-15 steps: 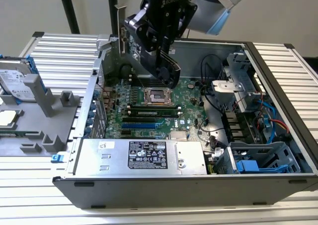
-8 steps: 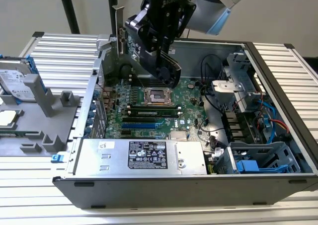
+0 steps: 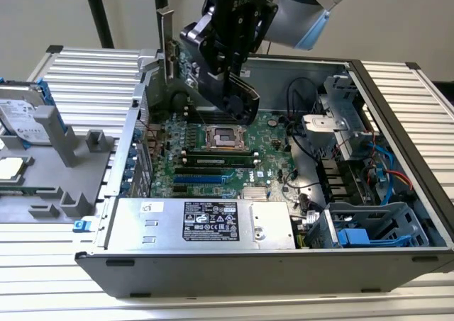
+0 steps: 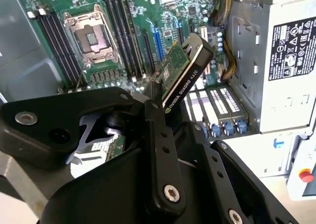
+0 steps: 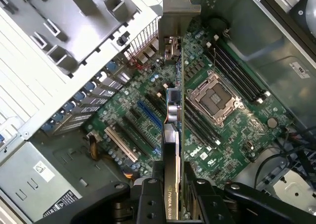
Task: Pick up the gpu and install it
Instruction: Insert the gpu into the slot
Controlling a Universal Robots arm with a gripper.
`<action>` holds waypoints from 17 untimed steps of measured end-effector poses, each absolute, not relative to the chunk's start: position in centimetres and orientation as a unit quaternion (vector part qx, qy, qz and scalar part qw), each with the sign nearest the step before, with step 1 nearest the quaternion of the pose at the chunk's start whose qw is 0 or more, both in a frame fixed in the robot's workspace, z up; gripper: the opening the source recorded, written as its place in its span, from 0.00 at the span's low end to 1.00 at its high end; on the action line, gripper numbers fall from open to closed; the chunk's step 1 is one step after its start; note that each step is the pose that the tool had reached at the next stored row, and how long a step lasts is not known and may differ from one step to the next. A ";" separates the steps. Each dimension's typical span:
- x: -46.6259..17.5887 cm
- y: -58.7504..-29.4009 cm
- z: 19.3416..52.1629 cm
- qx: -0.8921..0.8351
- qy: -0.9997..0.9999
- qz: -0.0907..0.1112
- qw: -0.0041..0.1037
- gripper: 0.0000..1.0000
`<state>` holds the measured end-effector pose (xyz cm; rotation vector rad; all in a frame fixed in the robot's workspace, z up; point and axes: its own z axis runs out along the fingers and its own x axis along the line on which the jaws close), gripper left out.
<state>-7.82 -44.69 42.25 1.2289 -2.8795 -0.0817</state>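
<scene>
Case (image 3: 248, 264) lies open on top, so there is straight access from above to the motherboard (image 3: 273, 144). Gripper (image 3: 237, 101), clamped on the gpu (image 3: 186, 66), hangs over the board with the card on edge, its bracket end near the case wall on the exterior view's left. Boxed in by the power supply (image 3: 206, 222) along the near edge, the drive cage (image 3: 340, 115) and loose cables (image 3: 301, 98) on the exterior view's right, and the rear slot covers (image 5: 81, 117) on its left. Below the card, expansion slots (image 5: 148, 116) lie open — memory sticks (image 5: 237, 70) and CPU socket (image 5: 215, 98) stand just beside that lane. Outside the case, a grey fixture (image 3: 50, 169) takes up the bench (image 3: 85, 80) on the exterior view's left.
</scene>
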 end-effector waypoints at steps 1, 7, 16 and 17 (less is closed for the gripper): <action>-7.8 -44.7 42.3 0.395 -0.918 -0.026 0.005 0.00; -7.8 -44.7 42.3 0.412 -0.911 -0.026 0.005 0.00; -7.8 -44.7 42.3 0.437 -0.899 -0.026 0.006 0.00; -7.8 -44.7 42.3 0.439 -0.898 -0.026 0.006 0.00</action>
